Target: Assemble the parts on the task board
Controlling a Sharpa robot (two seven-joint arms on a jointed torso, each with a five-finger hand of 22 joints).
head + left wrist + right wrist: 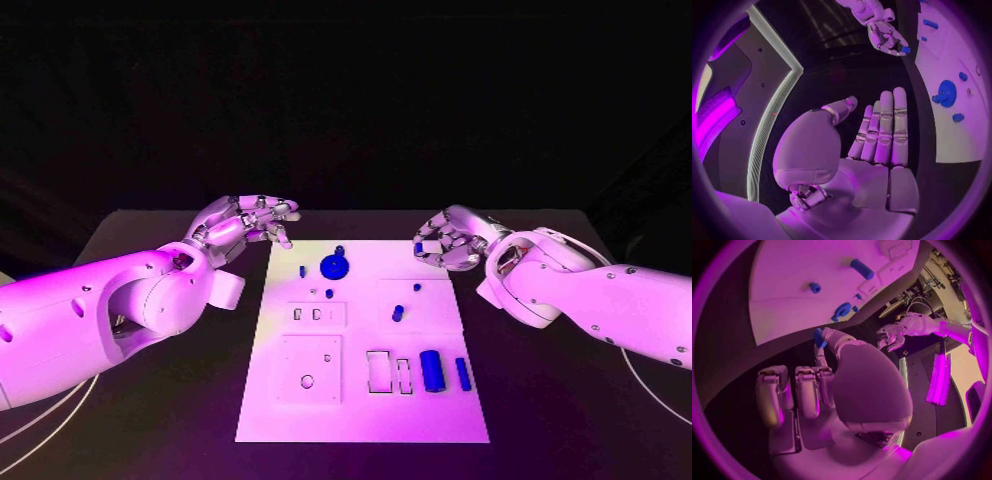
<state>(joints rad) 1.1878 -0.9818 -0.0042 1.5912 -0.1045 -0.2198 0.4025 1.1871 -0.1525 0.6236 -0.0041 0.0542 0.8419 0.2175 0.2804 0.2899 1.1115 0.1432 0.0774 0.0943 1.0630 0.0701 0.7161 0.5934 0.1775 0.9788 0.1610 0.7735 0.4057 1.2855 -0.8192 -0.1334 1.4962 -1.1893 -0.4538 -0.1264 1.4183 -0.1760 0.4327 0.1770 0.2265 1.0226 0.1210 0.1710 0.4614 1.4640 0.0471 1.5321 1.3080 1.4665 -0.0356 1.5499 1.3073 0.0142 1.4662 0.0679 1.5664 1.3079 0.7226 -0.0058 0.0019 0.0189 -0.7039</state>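
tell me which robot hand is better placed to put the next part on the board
Right, probably. The right robot hand already pinches a small blue part at the white board's far corner, while the left robot hand hangs open and empty beside the board.

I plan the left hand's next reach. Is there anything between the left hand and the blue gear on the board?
Yes. The left hand, open, is beside the task board, and a small blue part stands between it and the blue gear.

Matt task board point(361, 400) (smooth plastic-looking)
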